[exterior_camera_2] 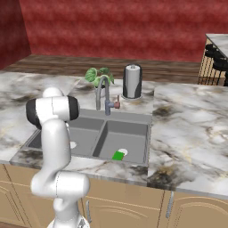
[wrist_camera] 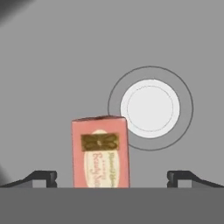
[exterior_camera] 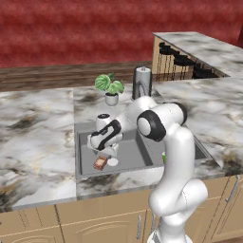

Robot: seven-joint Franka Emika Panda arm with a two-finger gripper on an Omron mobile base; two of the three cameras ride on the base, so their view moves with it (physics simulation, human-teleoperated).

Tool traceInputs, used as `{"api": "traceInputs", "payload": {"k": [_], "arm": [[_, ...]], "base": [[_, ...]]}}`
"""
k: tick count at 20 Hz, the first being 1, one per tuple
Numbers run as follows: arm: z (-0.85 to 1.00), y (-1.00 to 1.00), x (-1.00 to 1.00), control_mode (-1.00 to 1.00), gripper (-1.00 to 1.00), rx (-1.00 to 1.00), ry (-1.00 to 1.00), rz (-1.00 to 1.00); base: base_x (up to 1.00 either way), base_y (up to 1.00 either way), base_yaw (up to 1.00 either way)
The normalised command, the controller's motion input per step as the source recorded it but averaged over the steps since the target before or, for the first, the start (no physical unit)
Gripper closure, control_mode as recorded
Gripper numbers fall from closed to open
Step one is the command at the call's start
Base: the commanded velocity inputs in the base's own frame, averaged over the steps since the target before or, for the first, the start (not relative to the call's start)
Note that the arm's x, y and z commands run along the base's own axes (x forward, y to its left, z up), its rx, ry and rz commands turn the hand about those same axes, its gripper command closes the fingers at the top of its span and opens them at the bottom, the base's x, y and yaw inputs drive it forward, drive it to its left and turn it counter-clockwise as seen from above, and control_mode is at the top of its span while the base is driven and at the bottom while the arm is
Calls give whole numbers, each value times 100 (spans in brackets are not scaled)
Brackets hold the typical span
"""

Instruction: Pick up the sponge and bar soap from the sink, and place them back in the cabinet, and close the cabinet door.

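The bar soap (wrist_camera: 100,153), a reddish-brown flat block with a gold label, lies on the floor of the sink's left basin (exterior_camera: 85,142) beside the white drain (wrist_camera: 150,108). My gripper (wrist_camera: 112,180) hangs open just above it. Its fingertips (wrist_camera: 41,177) stand wide apart on either side of the soap and touch nothing. From the left base view the gripper (exterior_camera: 107,154) is down inside the basin over the bar soap (exterior_camera: 99,163). The green sponge (exterior_camera_2: 118,155) lies in the right basin next to that basin's drain. The cabinet and the cabinet door are out of view.
A steel faucet (exterior_camera_2: 103,91) rises behind the sink, with a potted plant (exterior_camera: 110,88) and a paper towel roll (exterior_camera_2: 132,81) behind it. Marble counter (exterior_camera: 33,137) surrounds the sink. Tan under-counter doors (exterior_camera_2: 191,209) run below. A bar counter with stools (exterior_camera: 182,59) stands at the far right.
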Motion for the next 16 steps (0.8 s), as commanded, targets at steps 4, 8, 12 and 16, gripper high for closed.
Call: {"api": "traceInputs", "payload": {"k": [4,8,12,16], "arm": [[-23,1,0,-100,-100,0,0,0],[-22,4,0,-100,-100,0,0,0],[-18,12,0,-100,-100,0,0,0],[-12,13,0,-100,-100,0,0,0]], "base": [[0,0,0],[0,0,0],[0,0,0],[0,0,0]]}}
